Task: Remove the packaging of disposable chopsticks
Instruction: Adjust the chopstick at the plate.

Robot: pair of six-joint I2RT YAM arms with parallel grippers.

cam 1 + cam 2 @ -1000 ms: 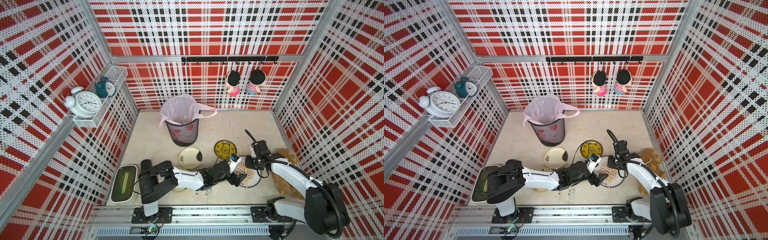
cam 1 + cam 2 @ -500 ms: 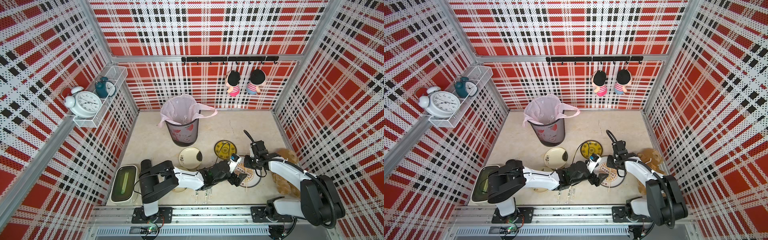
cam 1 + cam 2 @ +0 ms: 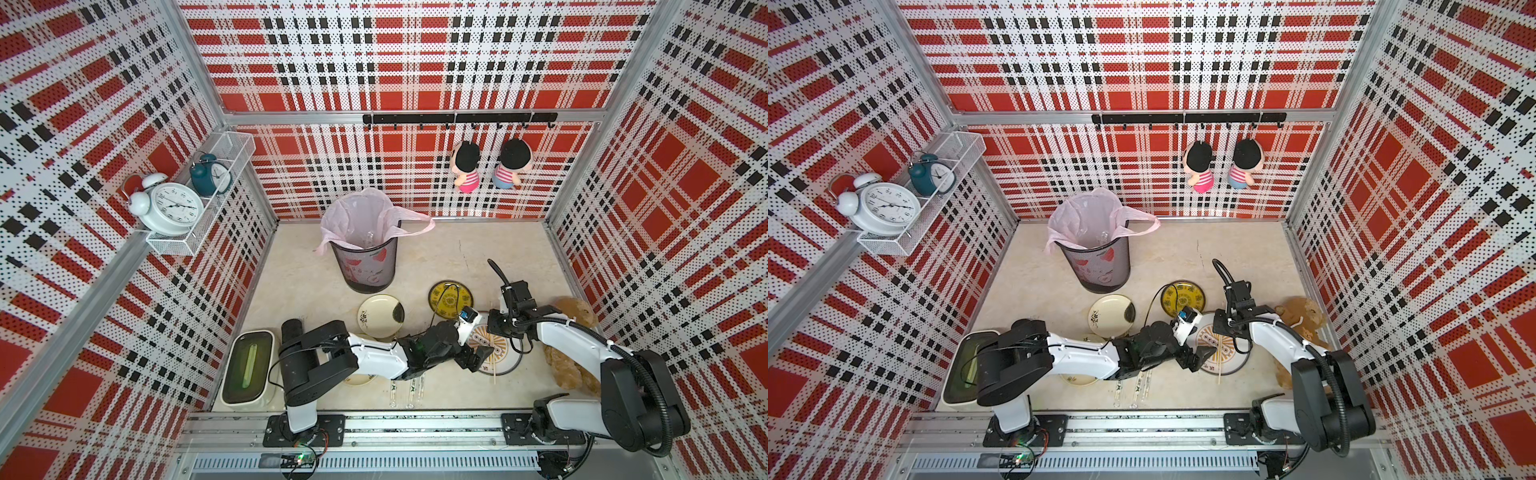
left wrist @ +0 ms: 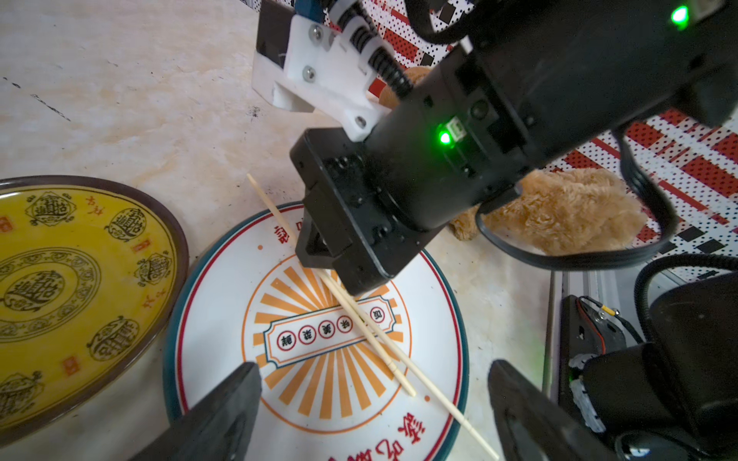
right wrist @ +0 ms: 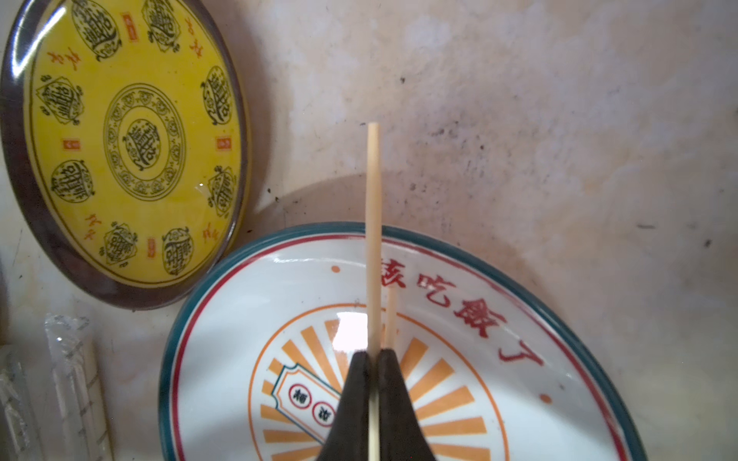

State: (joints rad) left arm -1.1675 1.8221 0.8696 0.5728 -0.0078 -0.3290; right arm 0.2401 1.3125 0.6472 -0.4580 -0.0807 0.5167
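Note:
Two bare disposable chopsticks (image 4: 375, 335) lie crossed on a white plate with an orange sunburst (image 5: 519, 271). My right gripper (image 5: 373, 355) is shut on one chopstick (image 5: 373, 239), which sticks out past the plate's far rim. The other stick (image 5: 390, 315) lies beside it. My left gripper (image 4: 373, 369) hangs open over the plate's near side with nothing between its fingers. In both top views the grippers (image 3: 478, 359) (image 3: 1219, 328) meet over that plate. The packaging (image 3: 409, 390) (image 3: 1133, 388), clear sleeves, lies on the table near the front edge, and in the right wrist view (image 5: 76, 379) one sleeve shows sticks inside.
A yellow patterned plate (image 3: 451, 297) and a cream plate (image 3: 380, 316) sit behind the white one. A mesh bin with a pink bag (image 3: 365, 262) stands further back. A brown teddy bear (image 3: 569, 365) lies right of the plate, and a green-lidded box (image 3: 249, 365) sits front left.
My right gripper's jaws have closed onto the chopstick. Both arms have stayed almost where they were, and the left gripper is still open.

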